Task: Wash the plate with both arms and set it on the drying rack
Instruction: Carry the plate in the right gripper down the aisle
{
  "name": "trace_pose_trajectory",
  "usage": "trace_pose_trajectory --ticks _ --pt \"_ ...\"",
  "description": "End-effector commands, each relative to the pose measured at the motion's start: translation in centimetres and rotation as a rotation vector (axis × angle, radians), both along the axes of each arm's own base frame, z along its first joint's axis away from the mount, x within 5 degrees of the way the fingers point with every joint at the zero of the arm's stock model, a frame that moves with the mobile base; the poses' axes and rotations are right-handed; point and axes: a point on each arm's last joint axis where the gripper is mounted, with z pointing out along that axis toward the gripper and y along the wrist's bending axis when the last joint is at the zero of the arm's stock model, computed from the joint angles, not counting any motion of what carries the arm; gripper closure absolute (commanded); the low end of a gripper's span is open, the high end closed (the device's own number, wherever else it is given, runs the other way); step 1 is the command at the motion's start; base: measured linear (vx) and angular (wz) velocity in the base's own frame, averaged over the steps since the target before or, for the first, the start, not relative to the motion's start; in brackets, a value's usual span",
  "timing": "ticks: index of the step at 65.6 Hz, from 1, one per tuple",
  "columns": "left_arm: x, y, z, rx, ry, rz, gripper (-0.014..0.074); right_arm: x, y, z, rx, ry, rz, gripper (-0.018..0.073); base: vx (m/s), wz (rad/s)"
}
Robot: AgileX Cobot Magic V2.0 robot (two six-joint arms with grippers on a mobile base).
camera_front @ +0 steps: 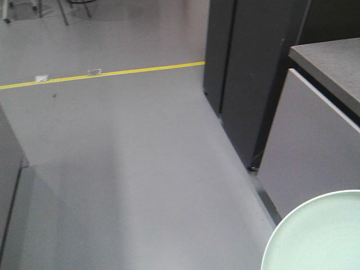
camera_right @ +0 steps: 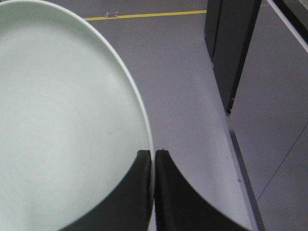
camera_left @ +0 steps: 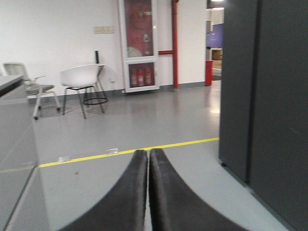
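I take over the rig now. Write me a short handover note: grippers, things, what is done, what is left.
The left gripper is shut and empty, aimed out over the floor.
The right gripper is shut on the rim of the plate.
The plate hangs in the air over the floor, near the dark cabinets.
The rack shows in no view.
Done: plate grasped. Whether it is washed cannot be told.
Left: set it on the rack.

Left pincer point(camera_left: 148, 153) closed; right pincer point(camera_right: 154, 154) clamps plate point(camera_right: 62, 120)
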Motion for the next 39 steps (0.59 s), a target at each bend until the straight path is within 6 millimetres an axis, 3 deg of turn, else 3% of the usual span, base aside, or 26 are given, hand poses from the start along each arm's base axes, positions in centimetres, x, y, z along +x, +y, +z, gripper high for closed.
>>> trace_pose_trajectory --ticks 1,39 --pt "-0.08 -0.14 0.02 -0.011 -0.065 -0.019 0.0601 0.47 0.05 1.21 0.010 -0.071 -0.008 0.0564 0.17 -0.42" --pt "-0.08 -0.14 0.02 -0.011 -0.065 -0.019 0.0601 0.47 0.05 1.21 0.010 -0.071 -0.008 0.0564 0.16 -0.40"
